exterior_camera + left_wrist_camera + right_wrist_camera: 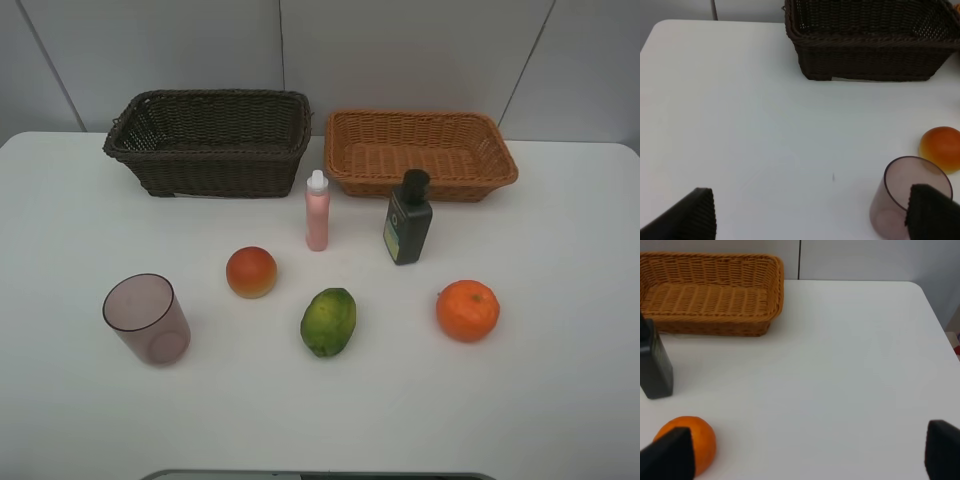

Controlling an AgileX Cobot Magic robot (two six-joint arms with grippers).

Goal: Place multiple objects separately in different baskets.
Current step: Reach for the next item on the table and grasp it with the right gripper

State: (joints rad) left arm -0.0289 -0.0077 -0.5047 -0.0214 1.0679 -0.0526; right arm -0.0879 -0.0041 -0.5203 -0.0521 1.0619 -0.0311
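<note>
pink bottle (317,212) upright, cap up | left pincer (815,215) apart | right pincer (806,452) apart

Mostly wicker and plastic here

Dark basket (210,150) and tan basket (420,155) are rough woven wicker. Cup (147,320) is smooth see-through plastic. Table (560,400) is a smooth matt white. Orange (467,310) has pebbly skin, green fruit (328,321) slightly glossy. Pink bottle (317,215) and green bottle (408,225) look like smooth plastic.

In the wrist views the left gripper (812,220) and the right gripper (805,455) both hang with dark jaws spread wide, gripping nothing, only their tips in sight.
</note>
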